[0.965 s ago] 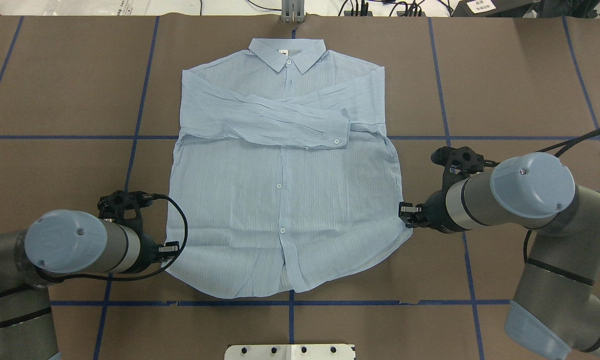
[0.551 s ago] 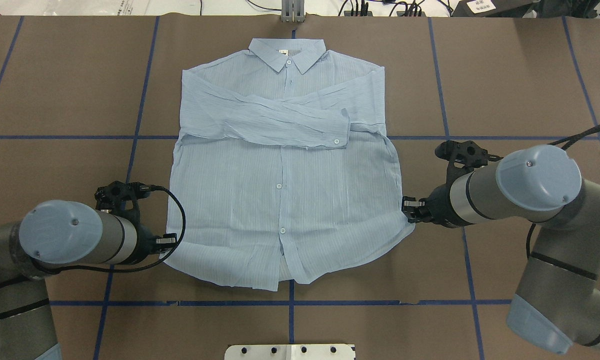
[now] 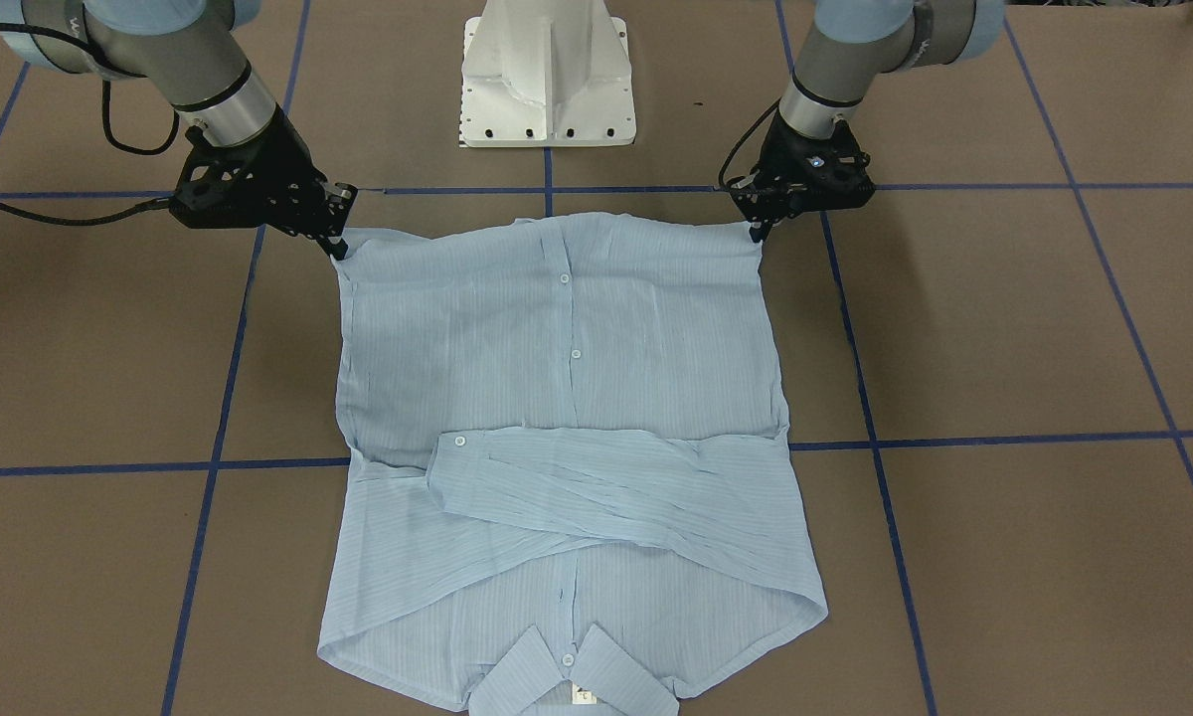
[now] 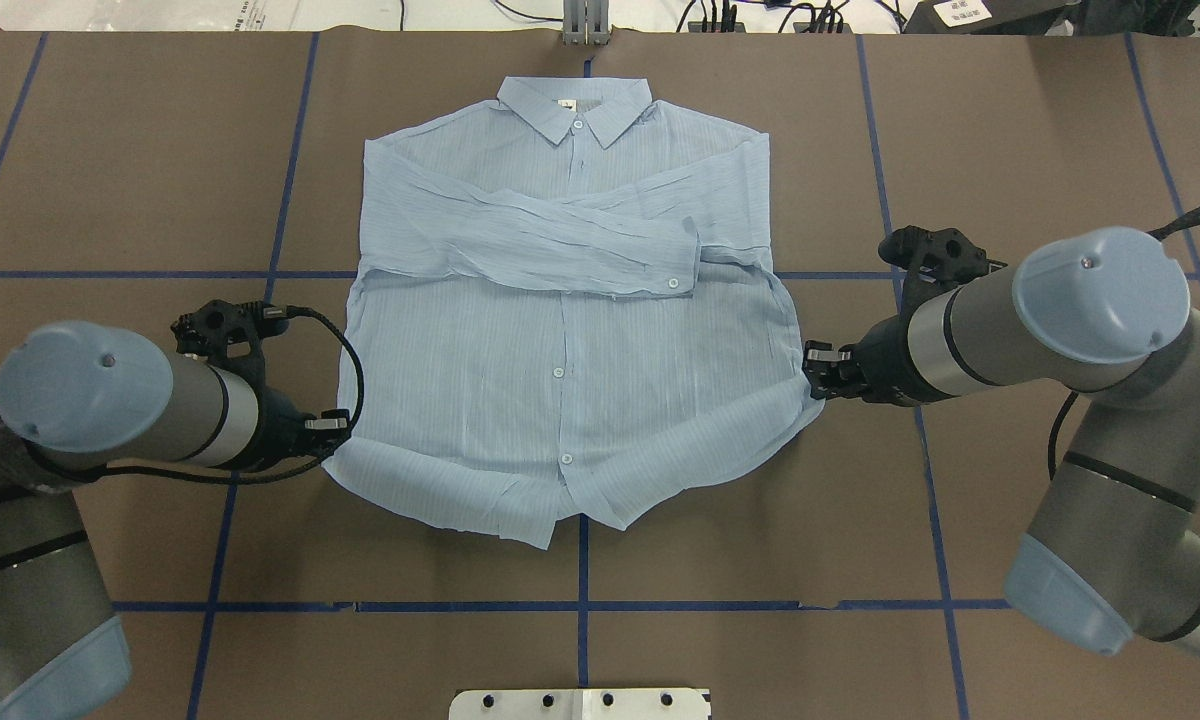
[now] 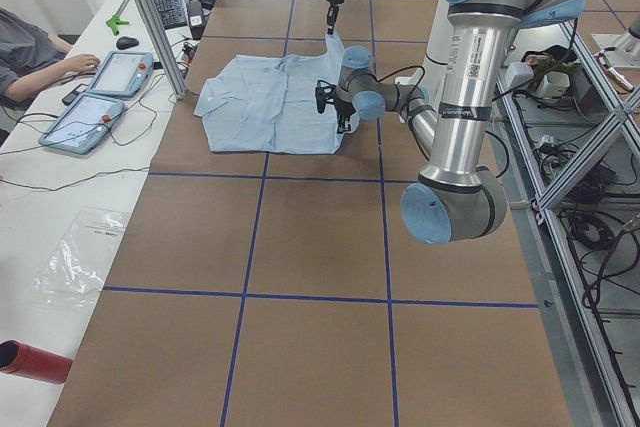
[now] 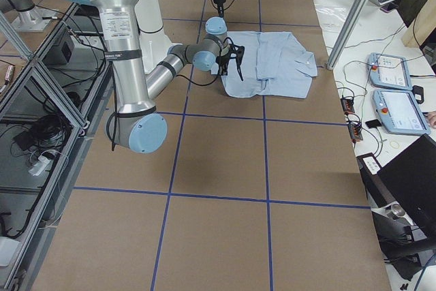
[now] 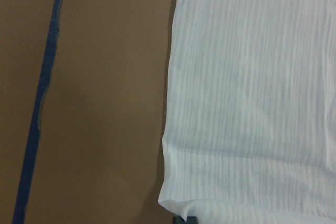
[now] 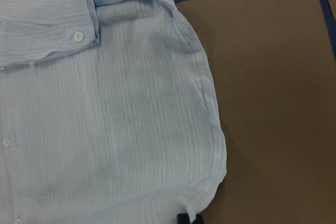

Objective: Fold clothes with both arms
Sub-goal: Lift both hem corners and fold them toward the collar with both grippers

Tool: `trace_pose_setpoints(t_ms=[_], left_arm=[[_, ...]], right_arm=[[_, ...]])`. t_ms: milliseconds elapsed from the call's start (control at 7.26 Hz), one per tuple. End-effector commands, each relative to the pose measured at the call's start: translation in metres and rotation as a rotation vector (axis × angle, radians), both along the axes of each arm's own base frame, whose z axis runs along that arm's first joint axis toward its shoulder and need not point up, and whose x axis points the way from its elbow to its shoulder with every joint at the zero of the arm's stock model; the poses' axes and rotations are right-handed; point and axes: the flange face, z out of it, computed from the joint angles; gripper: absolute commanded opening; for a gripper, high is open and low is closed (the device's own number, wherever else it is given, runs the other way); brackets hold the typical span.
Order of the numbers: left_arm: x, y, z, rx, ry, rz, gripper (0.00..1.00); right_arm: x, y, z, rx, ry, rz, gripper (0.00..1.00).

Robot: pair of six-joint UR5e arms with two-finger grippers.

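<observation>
Clenched on the hem of the shirt, both pincers hold fabric. The left gripper pinches the corner at seven o'clock of the garment in the overhead view, and the right gripper pinches the corner at four. Between them the hem sags toward six. The rest lies front up at mid-table, with the collar at twelve. One sleeve is folded across the chest, its cuff toward three.

The light-blue button-up shirt lies front-up at centre frame, collar toward the top, sleeves folded across the chest. The left gripper and right gripper each pinch a lower hem corner, lifted slightly.
</observation>
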Motion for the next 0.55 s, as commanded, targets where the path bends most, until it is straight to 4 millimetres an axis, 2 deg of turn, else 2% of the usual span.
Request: trace_pose_setpoints(t_ms=[0, 138, 276, 413], left_arm=[[-0.043, -0.055, -0.026, 0.036, 0.048, -0.043, 0.0], [-0.058, -0.089, -0.029, 0.049, 0.05, -0.054, 0.0], [-0.056, -0.122, -0.032, 0.048, 0.046, -0.072, 0.0], [-0.045, -0.15, -0.03, 0.036, 0.032, -0.091, 0.0]], right_arm=[[0.004, -0.034, -0.023, 0.017, -0.023, 0.054, 0.0], [0.009, -0.061, -0.022, 0.006, -0.018, 0.09, 0.0], [0.017, -0.093, -0.021, -0.01, -0.013, 0.12, 0.0], [0.017, -0.126, -0.023, -0.026, -0.004, 0.151, 0.0]])
